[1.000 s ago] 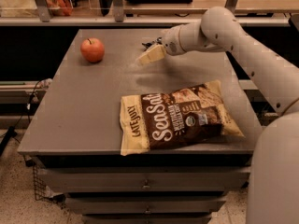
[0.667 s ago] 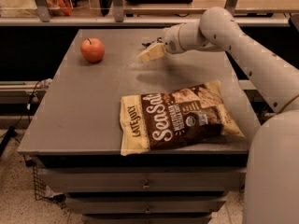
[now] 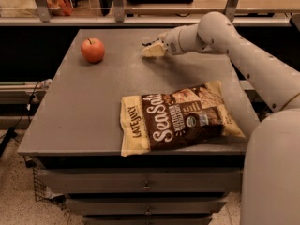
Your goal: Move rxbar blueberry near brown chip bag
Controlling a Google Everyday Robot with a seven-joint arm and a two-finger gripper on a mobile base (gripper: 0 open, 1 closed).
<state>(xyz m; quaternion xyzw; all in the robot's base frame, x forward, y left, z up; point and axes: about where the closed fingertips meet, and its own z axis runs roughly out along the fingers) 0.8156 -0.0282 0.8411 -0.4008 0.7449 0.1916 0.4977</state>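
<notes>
Gripper (image 3: 152,49) slightly moved at table (image 3: 79,111) rear; brown chip bag (image 3: 178,118) well apart, frontward.

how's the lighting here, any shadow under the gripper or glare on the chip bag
Camera view: dim, warm light; the gripper, over the far side of the table right of the apple, throws a soft shadow beneath itself and the arm; the brown chip bag shows no strong glare.

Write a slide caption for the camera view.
Robot hand above the table's far side, apple alongside, brown chip bag at the near edge.
</notes>
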